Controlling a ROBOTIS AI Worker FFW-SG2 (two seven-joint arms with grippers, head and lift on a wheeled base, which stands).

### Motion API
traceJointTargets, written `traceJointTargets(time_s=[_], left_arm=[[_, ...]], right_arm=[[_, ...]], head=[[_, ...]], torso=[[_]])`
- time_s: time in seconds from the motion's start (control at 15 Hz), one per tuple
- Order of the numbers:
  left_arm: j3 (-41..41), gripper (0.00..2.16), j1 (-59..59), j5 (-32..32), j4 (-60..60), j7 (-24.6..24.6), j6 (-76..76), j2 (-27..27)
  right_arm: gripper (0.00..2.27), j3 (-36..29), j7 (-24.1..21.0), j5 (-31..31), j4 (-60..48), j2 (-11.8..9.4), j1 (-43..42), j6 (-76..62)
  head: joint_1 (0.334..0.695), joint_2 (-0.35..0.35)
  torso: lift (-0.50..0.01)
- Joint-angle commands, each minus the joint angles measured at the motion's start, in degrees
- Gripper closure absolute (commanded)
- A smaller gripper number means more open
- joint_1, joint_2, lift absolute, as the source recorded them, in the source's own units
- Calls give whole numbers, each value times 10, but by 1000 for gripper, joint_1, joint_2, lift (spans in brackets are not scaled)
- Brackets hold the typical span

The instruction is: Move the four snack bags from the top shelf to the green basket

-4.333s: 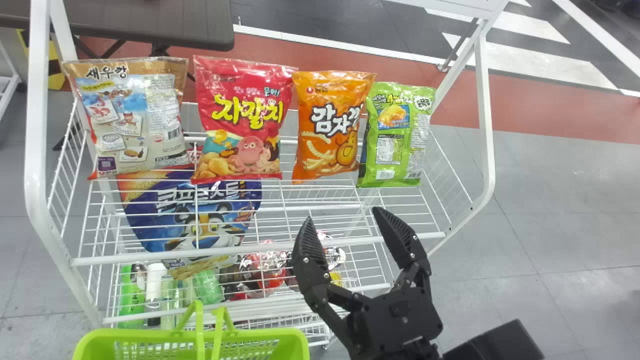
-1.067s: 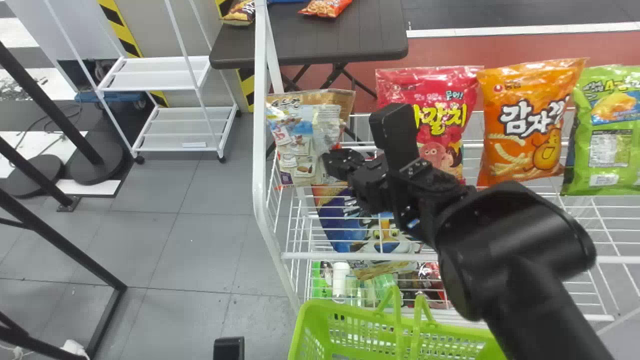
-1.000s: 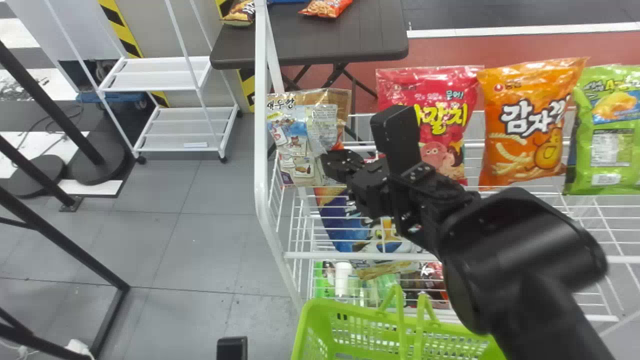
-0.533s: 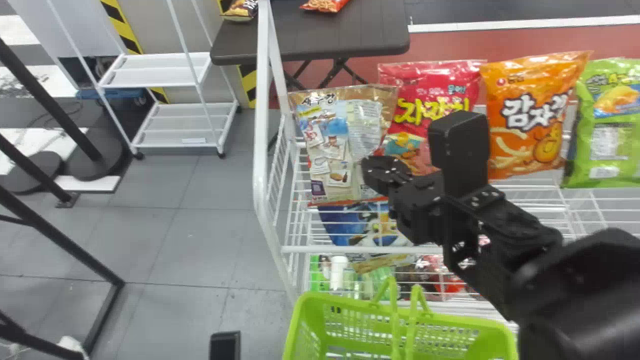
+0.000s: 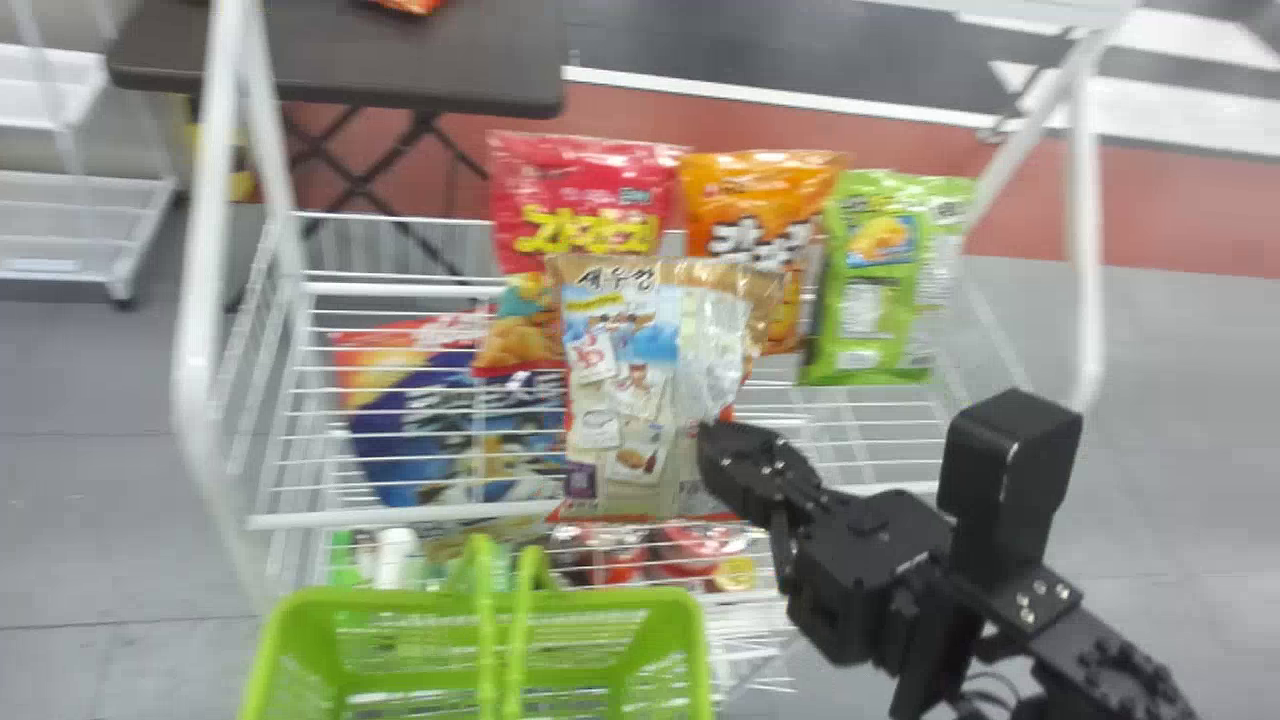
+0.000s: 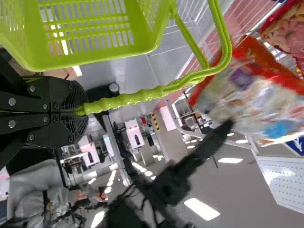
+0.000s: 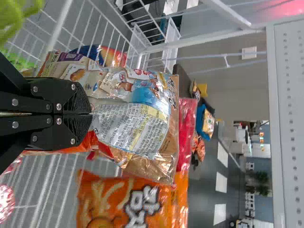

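Observation:
In the head view my right gripper (image 5: 735, 465) is shut on the lower side of the beige snack bag (image 5: 635, 390), holding it upright in front of the red bag (image 5: 580, 200). The orange bag (image 5: 760, 215) and green bag (image 5: 880, 280) stand on the top shelf to the right. The right wrist view shows my right gripper (image 7: 90, 114) pinching the beige bag (image 7: 137, 114). In the left wrist view my left gripper (image 6: 80, 111) is closed around a handle of the green basket (image 6: 95, 59). The basket (image 5: 470, 605) hangs at the head view's bottom, before the rack.
The white wire rack has a thick front rail (image 5: 400, 517) and white side posts (image 5: 200, 340). A blue cereal bag (image 5: 450, 430) and bottles lie lower in the rack. Behind stands a dark table (image 5: 400, 60).
The right gripper has drawn the beige bag from the shelf's left end toward the front and right, past the red bag. The head view has swung to the right.

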Motion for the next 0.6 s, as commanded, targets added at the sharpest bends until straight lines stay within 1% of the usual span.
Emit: traceJointTargets(time_s=[0.0,0.07,0.2,0.27,0.33,0.4,0.53], left_arm=[[3,1163,1,-4,-1,5,-12,-6],[2,1163,4,-4,-1,7,-21,-7],[-2,1163,4,-9,-3,12,-24,-11],[-3,1163,5,-10,-2,13,-26,-14],[-3,1163,5,-10,-1,14,-28,-14],[-3,1163,5,-10,0,14,-32,-15],[-3,1163,4,-10,-1,14,-32,-17]], right_arm=[[2226,-78,29,-53,-15,24,36,23],[2226,-109,62,-79,-18,41,37,64],[2226,-151,128,-101,-20,81,40,148],[2226,-161,153,-101,-19,89,40,178],[2226,-164,172,-103,-18,93,39,218],[2226,-167,182,-109,-16,93,36,264],[2226,-158,193,-108,-3,93,36,312]], head=[[695,-346],[695,-350],[695,-350],[695,-350],[695,-350],[695,-350],[695,-350]], torso=[[0],[0],[0],[0],[0],[0],[0]])
